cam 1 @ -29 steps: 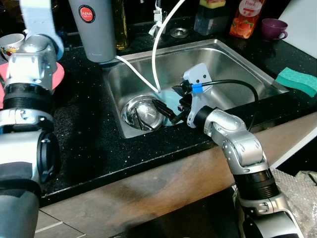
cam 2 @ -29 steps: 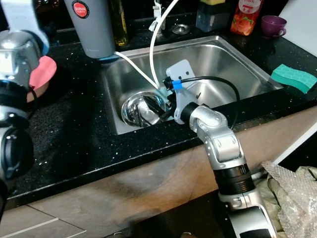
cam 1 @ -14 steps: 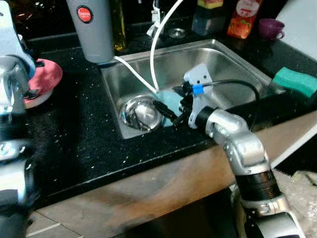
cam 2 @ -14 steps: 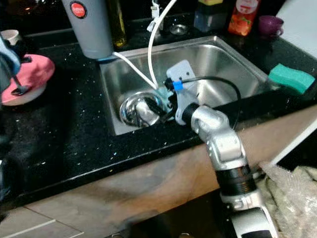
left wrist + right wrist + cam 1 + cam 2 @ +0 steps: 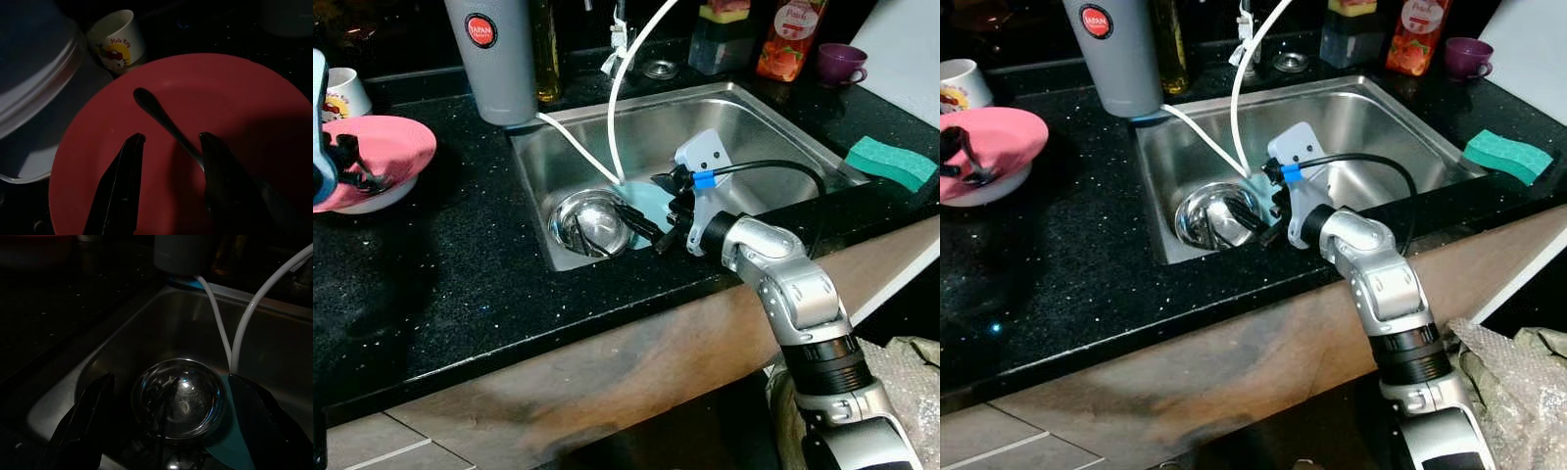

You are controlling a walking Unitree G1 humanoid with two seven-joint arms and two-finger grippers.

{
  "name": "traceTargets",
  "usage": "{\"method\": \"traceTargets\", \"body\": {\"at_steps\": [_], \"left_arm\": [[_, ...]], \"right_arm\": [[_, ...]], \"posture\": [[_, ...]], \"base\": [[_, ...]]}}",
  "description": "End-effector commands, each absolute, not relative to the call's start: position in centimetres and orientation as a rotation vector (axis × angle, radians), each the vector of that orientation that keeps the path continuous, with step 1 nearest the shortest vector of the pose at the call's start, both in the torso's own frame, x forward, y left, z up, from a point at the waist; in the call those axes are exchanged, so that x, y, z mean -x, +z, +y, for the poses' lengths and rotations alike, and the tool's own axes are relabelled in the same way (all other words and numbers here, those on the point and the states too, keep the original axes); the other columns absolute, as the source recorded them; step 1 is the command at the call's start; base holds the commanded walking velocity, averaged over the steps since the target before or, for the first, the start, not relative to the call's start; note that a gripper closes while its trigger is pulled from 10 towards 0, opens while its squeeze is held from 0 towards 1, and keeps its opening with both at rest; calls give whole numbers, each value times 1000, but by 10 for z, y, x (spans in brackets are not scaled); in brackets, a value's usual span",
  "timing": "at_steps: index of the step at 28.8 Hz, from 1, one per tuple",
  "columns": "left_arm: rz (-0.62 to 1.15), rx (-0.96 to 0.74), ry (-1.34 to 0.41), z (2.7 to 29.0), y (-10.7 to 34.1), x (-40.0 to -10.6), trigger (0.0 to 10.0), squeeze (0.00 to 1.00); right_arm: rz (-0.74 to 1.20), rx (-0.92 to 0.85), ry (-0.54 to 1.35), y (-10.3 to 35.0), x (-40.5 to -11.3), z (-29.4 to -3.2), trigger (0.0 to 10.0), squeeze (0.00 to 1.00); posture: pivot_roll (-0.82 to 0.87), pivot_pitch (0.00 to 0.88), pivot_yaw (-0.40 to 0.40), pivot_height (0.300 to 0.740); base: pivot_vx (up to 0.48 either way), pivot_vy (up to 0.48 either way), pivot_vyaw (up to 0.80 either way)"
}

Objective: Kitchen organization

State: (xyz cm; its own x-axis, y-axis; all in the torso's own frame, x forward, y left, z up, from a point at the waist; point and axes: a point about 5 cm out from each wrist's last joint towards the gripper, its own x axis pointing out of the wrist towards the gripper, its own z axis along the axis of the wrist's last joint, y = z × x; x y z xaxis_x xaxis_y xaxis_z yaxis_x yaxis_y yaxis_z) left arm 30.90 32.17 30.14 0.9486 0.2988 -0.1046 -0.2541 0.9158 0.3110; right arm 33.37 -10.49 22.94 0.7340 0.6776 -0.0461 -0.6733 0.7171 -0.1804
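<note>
A steel bowl (image 5: 590, 223) sits in the sink (image 5: 754, 117), partly on a teal plate (image 5: 651, 204), with a dark utensil inside it (image 5: 166, 396). My right gripper (image 5: 646, 227) is down in the sink at the bowl's right rim, open, its fingers (image 5: 88, 421) spread wider than the bowl. On the counter at far left lies a pink plate (image 5: 396, 147) with a spoon (image 5: 156, 110) on it. My left gripper (image 5: 171, 137) hovers open just above that plate, and the spoon's handle runs between its fingers.
Two white hoses (image 5: 617, 108) hang into the sink, one from a grey canister (image 5: 504, 59). A printed cup (image 5: 342, 90) and a clear lid (image 5: 34, 73) lie beside the pink plate. A green sponge (image 5: 891, 162), a purple cup (image 5: 842, 61) and a juice bottle (image 5: 781, 39) are at right.
My left arm has pulled out of the near foreground, leaving its gripper over the pink plate. The right gripper stays at the steel bowl. The view shifted slightly.
</note>
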Motion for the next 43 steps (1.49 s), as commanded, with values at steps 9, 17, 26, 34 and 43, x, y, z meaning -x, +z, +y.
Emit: {"method": "traceTargets", "body": {"at_steps": [9,17,26,34,43], "left_arm": [[173,-21,264,320,293,-326,10000,325],[240,16,313,324,287,-332,10000,1000],[296,76,390,330,284,-338,10000,35],[399,117,317,328,278,-342,10000,0],[386,92,314,330,280,-343,0,0]], "right_arm": [[-24,218,781,230,-336,-101,10000,0],[-26,224,780,231,-336,-102,10000,0],[-24,228,782,231,-337,-104,10000,0],[-29,232,784,233,-339,-104,10000,0],[-30,231,778,233,-340,-106,10000,0]], "posture": [[34,85,-42,740],[30,91,-32,740],[30,95,-38,740],[30,94,-37,740],[29,93,-35,740]], "base": [[0,0,0],[0,0,0],[0,0,0],[0,0,0],[0,0,0]]}}
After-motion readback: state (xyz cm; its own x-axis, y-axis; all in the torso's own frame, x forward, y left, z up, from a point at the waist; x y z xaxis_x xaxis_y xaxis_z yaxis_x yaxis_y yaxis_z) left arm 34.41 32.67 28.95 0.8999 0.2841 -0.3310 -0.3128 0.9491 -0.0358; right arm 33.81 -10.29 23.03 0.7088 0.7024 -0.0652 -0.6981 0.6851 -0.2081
